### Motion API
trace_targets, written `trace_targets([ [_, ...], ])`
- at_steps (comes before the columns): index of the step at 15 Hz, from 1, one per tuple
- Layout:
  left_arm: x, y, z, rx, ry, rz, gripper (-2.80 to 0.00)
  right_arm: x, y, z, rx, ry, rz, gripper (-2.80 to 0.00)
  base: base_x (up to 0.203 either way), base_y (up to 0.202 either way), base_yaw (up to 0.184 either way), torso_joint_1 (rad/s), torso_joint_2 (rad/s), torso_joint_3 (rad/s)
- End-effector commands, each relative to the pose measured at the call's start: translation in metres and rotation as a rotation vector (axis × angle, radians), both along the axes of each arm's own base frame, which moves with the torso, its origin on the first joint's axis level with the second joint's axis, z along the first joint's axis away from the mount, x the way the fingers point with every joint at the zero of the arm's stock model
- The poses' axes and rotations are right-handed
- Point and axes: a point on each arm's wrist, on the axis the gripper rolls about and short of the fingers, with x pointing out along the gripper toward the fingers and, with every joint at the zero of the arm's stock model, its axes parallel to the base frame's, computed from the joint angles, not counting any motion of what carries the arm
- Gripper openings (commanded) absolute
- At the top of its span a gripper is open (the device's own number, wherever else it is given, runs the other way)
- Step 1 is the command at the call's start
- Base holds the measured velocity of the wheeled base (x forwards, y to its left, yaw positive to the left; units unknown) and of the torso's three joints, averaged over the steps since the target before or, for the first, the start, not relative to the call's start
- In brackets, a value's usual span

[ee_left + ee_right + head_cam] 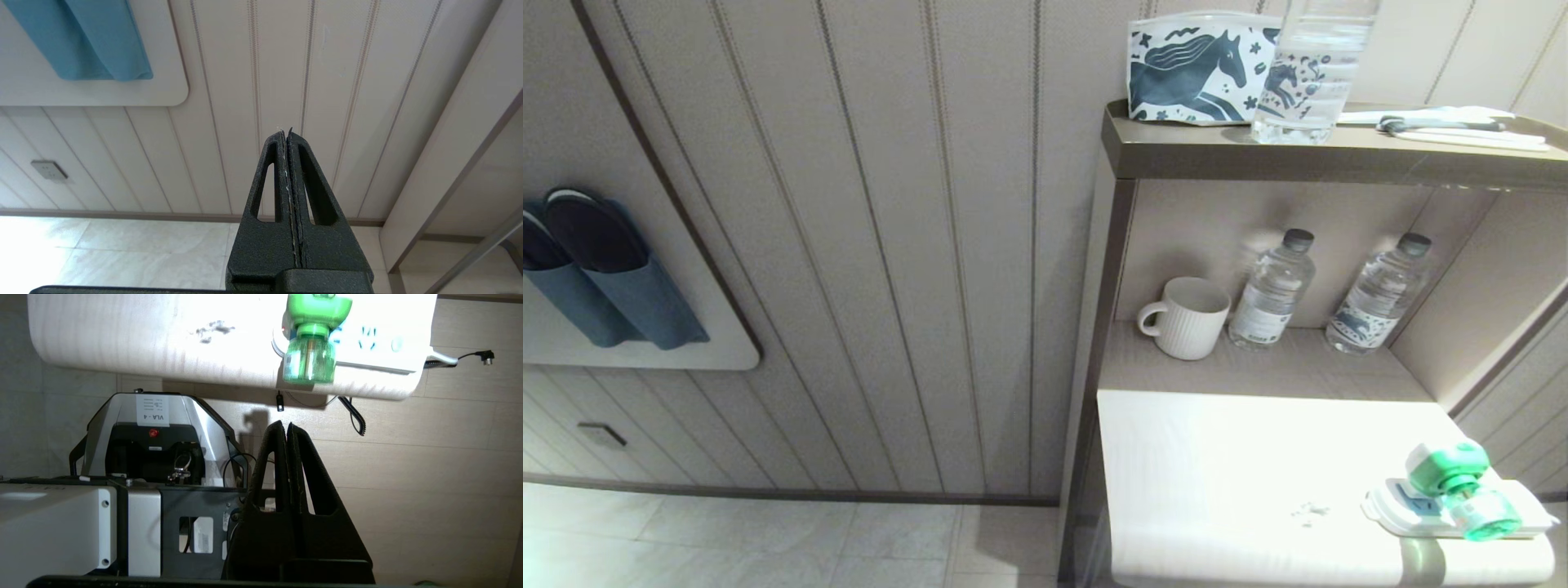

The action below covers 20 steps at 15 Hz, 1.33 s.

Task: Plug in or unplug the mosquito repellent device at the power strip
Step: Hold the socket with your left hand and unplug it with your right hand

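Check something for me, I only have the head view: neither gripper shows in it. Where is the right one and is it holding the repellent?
Observer: No. The right gripper is shut on nothing, below the table edge, clear of the mosquito repellent device.
Operator: Is the device seated in the strip?
Observer: It looks seated; its head sits against the power strip, bottle hanging past the edge.
Operator: Is the strip powered?
Observer: Its cord ends in a loose plug lying on the floor.
Operator: Left arm?
Observer: The left gripper is shut, empty, pointing at the wall panelling.

Upside-down "VLA - 4" on white label [152, 410], robot base housing [204, 424].
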Motion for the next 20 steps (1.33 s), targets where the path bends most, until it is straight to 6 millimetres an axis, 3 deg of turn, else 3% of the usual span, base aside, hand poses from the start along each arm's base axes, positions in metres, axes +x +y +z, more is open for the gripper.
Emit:
trace_targets([
  [1, 0.000, 0.000, 0.000, 0.000, 0.002, 0.000, -2.80, -0.053, 0.010, -0.005, -0.015, -0.093, 0.013, -2.80, 0.000, 0.000, 0.000, 0.000, 0.00, 0.000],
  [4, 0.000, 0.000, 0.000, -0.001, 0.005, 0.000, -2.80, -0.093, 0.017, -0.037, -0.004, -0.073, 0.025, -2.80, 0.000, 0.000, 0.000, 0.000, 0.00, 0.000],
  [6, 0.000, 0.000, 0.000, -0.004, 0.005, 0.000, -2.80, -0.101, 0.019, -0.069, -0.005, -0.085, 0.011, -2.80, 0.000, 0.000, 0.000, 0.000, 0.00, 0.000],
  [10, 0.000, 0.000, 0.000, -0.003, 0.006, 0.000, -2.80, -0.094, 0.018, -0.130, -0.035, -0.230, 0.008, -2.80, 0.000, 0.000, 0.000, 0.000, 0.00, 0.000],
  [13, 0.000, 0.000, 0.000, -0.003, 0.006, 0.000, -2.80, -0.092, 0.017, -0.162, -0.058, -0.381, 0.026, -2.80, 0.000, 0.000, 0.000, 0.000, 0.00, 0.000],
  [18, 0.000, 0.000, 0.000, -0.001, 0.006, 0.000, -2.80, -0.067, 0.013, -0.198, -0.067, -0.614, 0.044, -2.80, 0.000, 0.000, 0.000, 0.000, 0.00, 0.000],
  [20, 0.000, 0.000, -0.001, -0.001, 0.008, 0.000, -2.80, -0.067, 0.014, -0.196, -0.045, -0.640, 0.095, -2.80, 0.000, 0.000, 0.000, 0.000, 0.00, 0.000],
])
